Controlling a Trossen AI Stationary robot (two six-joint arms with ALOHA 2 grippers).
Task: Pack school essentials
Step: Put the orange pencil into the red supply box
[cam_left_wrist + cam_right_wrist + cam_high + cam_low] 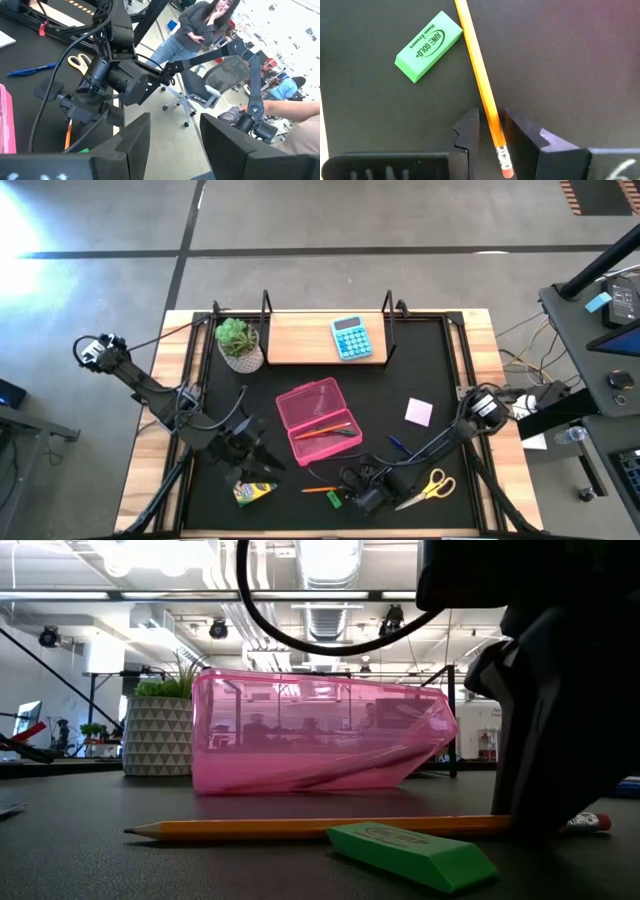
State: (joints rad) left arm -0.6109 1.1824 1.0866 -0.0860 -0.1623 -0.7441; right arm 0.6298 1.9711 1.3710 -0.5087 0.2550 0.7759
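My right gripper (491, 137) points down at the table near its near edge, open. Its fingers stand on either side of an orange pencil (479, 75) close to the pink eraser end (506, 167), which lies flat on the black mat. A green eraser block (428, 46) lies beside the pencil. The open pink case (318, 420) holds another orange pencil (322, 432). My left gripper (255, 452) hovers open left of the case, above the yellow-green crayon box (255, 492). The yellow-handled scissors (430, 485) and the blue pen (397, 446) lie to the right.
A potted plant (238, 343) stands just left of, and a light-blue calculator (351, 337) on, the wooden shelf at the far edge. A purple sticky note (418, 412) lies right of the case. People show in the room beyond the table in the left wrist view.
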